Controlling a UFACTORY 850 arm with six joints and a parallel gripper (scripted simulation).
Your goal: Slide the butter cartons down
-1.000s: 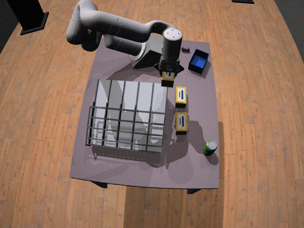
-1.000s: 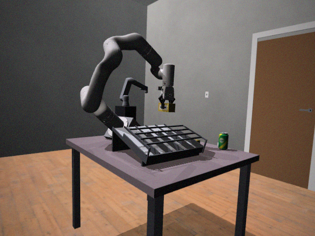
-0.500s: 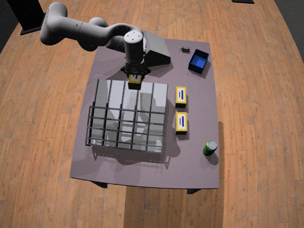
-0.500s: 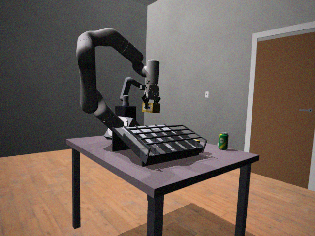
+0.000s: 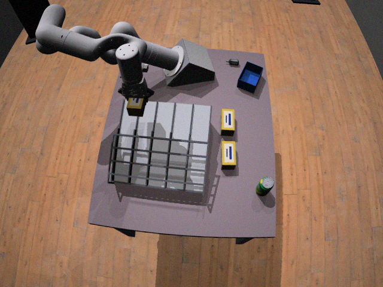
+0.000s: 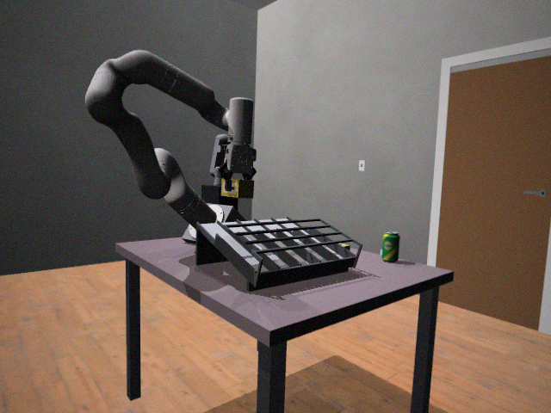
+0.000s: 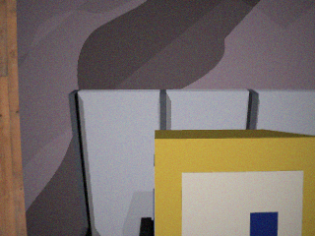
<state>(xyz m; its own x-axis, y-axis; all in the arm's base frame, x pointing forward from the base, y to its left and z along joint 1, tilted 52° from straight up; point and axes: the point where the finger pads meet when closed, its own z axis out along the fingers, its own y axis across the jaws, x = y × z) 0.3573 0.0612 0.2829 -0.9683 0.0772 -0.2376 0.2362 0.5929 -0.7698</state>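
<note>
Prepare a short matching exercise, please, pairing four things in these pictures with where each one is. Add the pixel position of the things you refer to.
1. Held butter carton (image 5: 135, 107) (image 6: 238, 188) (image 7: 236, 154)
2. Green can (image 5: 264, 186) (image 6: 390, 247)
3. Blue bin (image 5: 242, 84)
4. Sloped shelf (image 5: 211, 123) (image 6: 294, 279) (image 7: 118, 128)

A. On the table beside the arm's base
B. Between the jaws
C. Beside two standing-by cartons
D. Near a table edge, away from the arm's base

Pairs: 1-B, 2-D, 3-A, 4-C
</note>
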